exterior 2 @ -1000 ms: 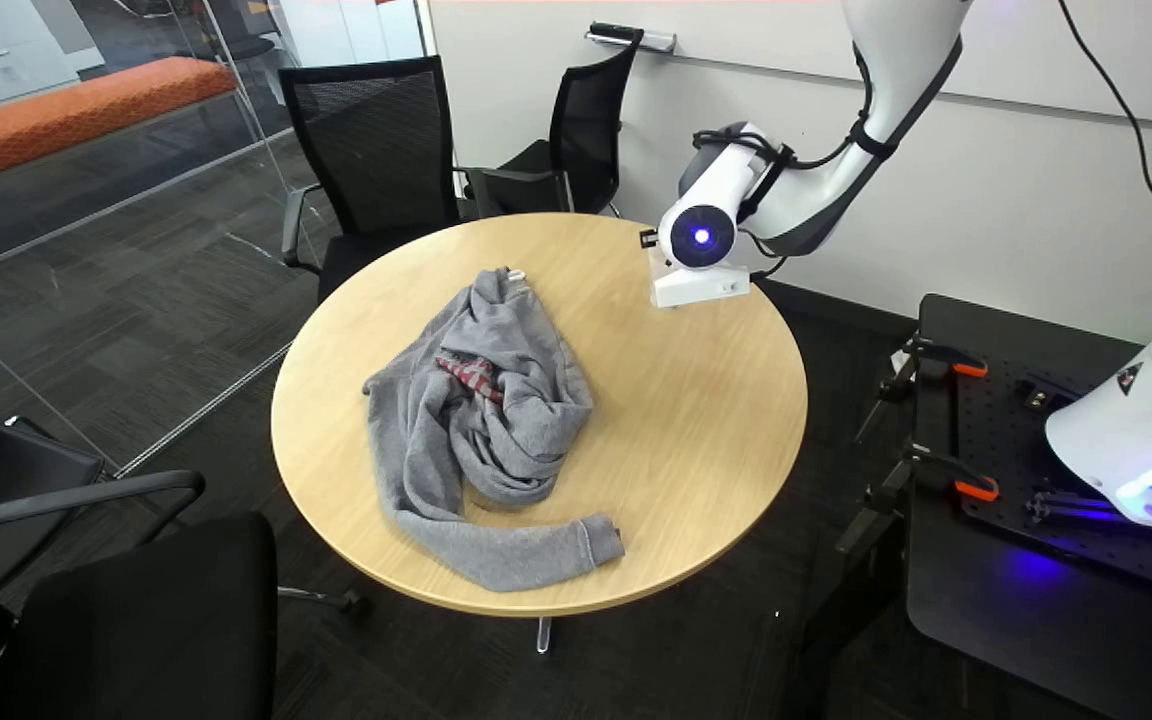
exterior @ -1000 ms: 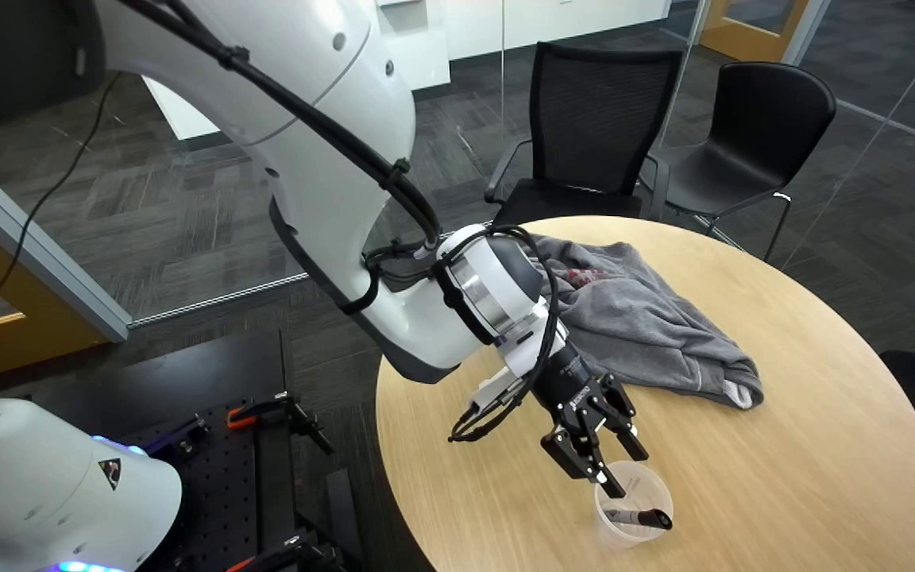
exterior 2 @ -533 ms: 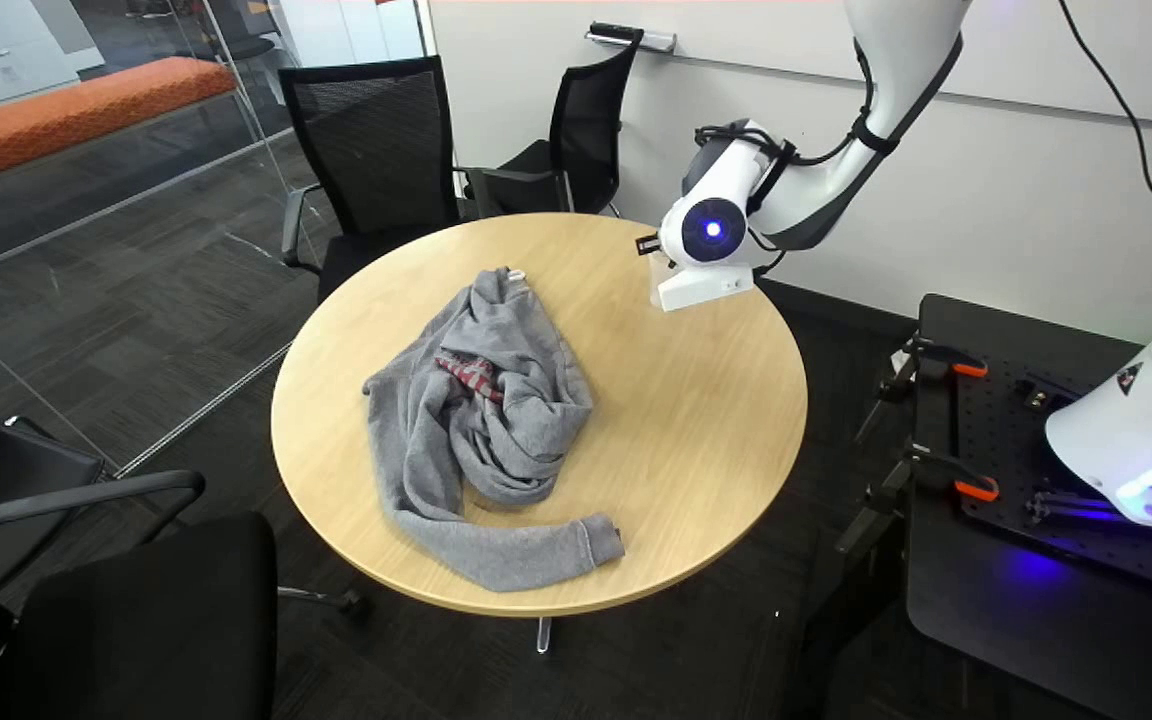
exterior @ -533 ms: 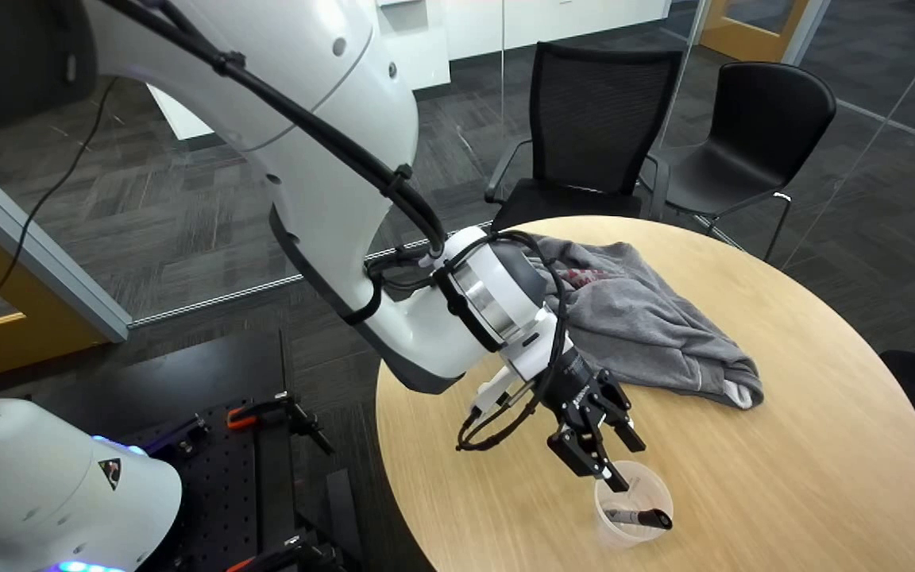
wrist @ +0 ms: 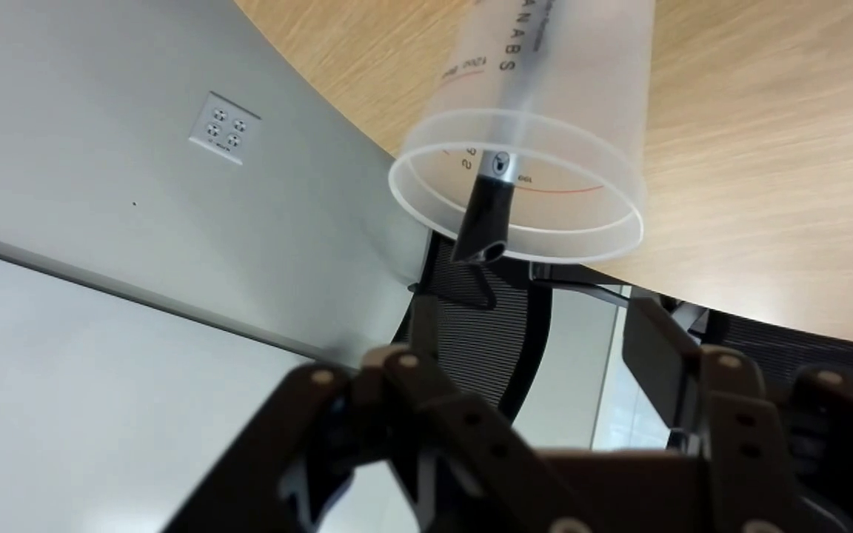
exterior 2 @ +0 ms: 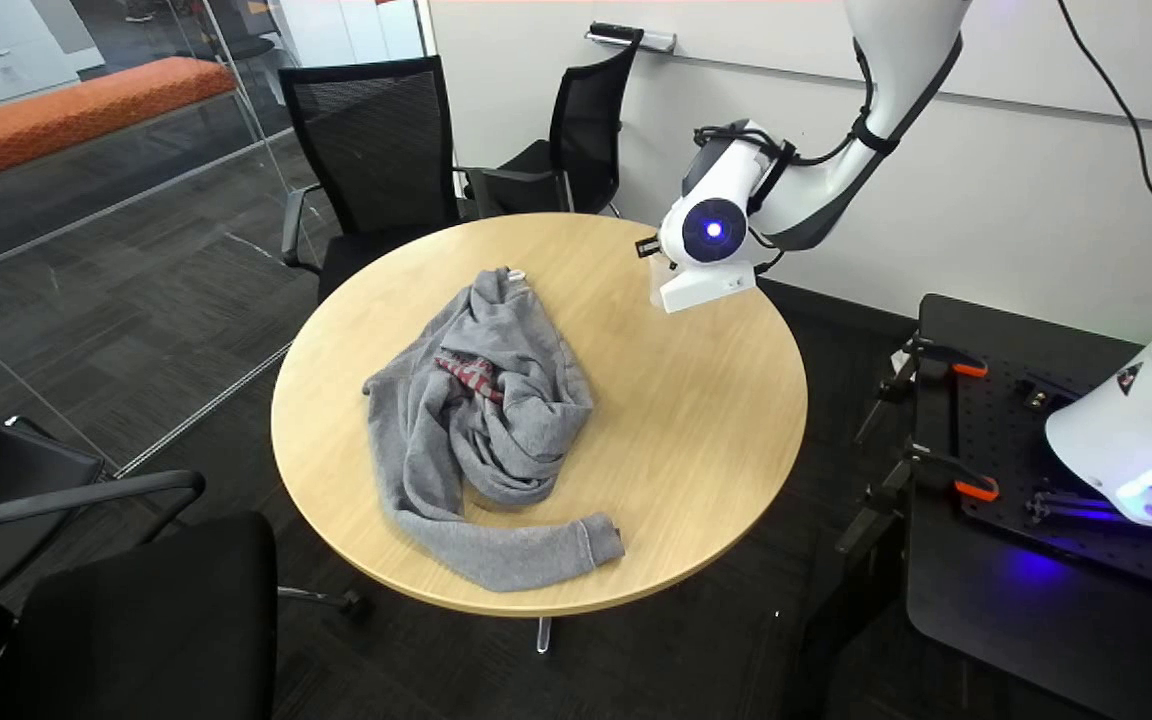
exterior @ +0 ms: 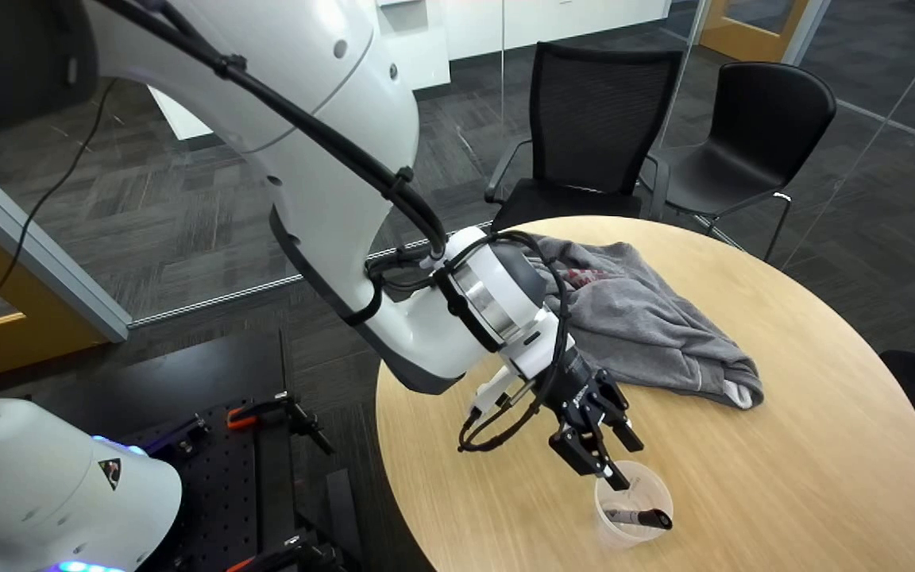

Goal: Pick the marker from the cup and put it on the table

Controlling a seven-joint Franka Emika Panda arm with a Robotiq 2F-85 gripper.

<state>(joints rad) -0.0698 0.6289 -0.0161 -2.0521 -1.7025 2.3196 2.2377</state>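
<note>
The clear plastic cup (exterior: 623, 537) stands upright on the round tan table (exterior: 807, 461). The marker (exterior: 642, 518) leans inside it, its black end sticking out past the rim. In the wrist view the cup (wrist: 582, 133) opens toward my gripper (wrist: 531, 314), and the marker's black end (wrist: 486, 215) points toward the jaws. My gripper is tilted, open and empty, with its fingertips just above the cup's rim in an exterior view (exterior: 627, 465). It does not touch the marker. In an exterior view the hand hides the marker and most of the cup (exterior 2: 656, 285).
A grey cloth (exterior: 640, 318) with a red patch lies crumpled on the table behind the gripper; it also shows in an exterior view (exterior 2: 481, 420). Dark chairs (exterior: 600, 119) stand round the table. A wall with an outlet (wrist: 224, 127) is close beyond the table edge.
Over the last second my gripper has come down and tilted slightly, its fingertips drawing back a little from the cup. In the last half second it is nearly still. Cup and marker have not moved.
</note>
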